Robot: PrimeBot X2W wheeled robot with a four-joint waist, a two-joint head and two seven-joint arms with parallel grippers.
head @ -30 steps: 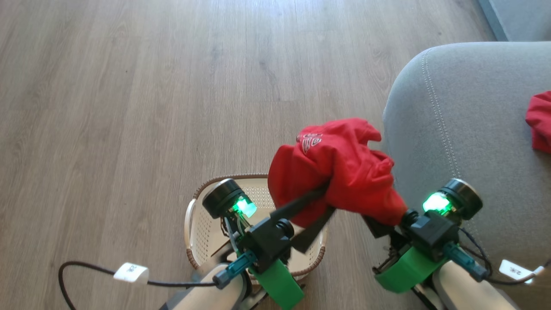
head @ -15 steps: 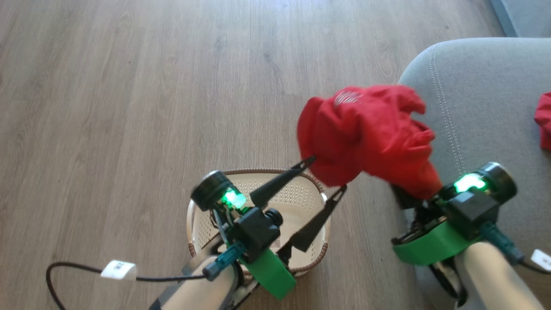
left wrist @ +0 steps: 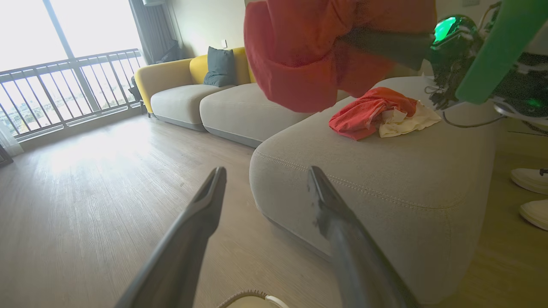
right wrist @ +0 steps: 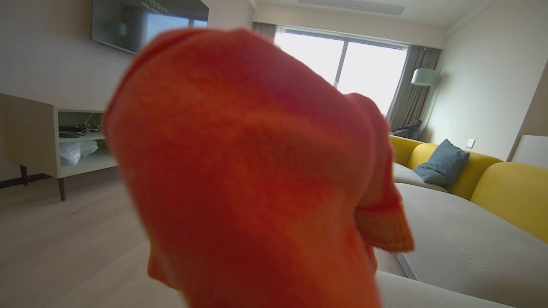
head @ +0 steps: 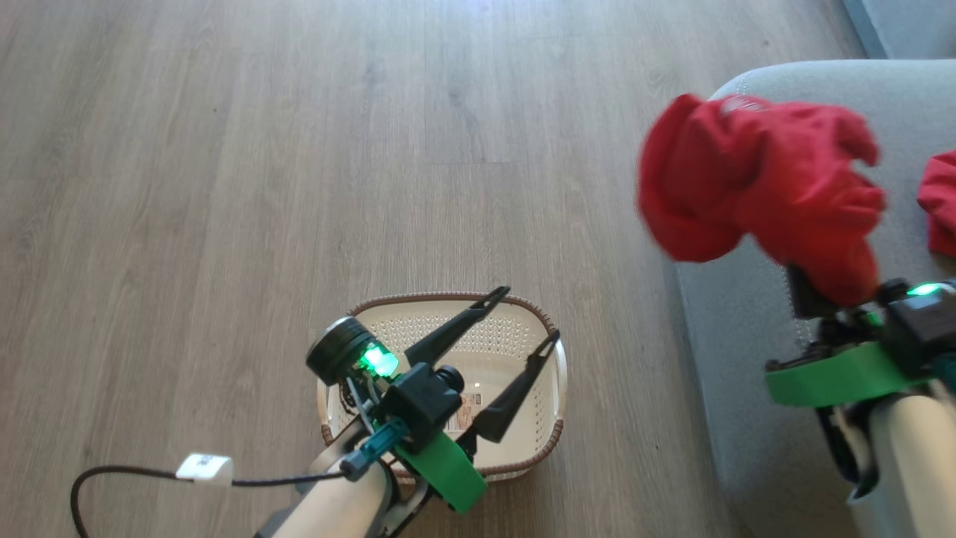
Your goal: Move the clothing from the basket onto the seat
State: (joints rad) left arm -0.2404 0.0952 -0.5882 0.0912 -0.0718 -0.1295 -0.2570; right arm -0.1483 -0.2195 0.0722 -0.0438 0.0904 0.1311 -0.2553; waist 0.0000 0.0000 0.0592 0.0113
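One red garment hangs bunched from the right gripper, whose dark fingers are clamped on its lower folds, their tips buried in the cloth. The bundle rises ahead of the fingers and spreads away to the gripper's left. Its long axis slants from the grip toward that far-left lobe. The lobe appears to overhang the wooden floor, while the gripped end sits above the rounded edge of the grey seat.

The seat's open top lies ahead of this gripper and to its right, where a second red garment already rests. In the left wrist view that garment lies touching a pale cloth on the cushion.

The left gripper hovers with its jaws spread wide and nothing between them. The basket sits directly beneath its fingers, and only a label shows on the visible part of its floor.

The right arm is plainly the nearer to the seat. The coming move likely turns on carrying the bundle further to that gripper's right. That would put the trailing left lobe over the cushion rather than the floor before the fingers let go.
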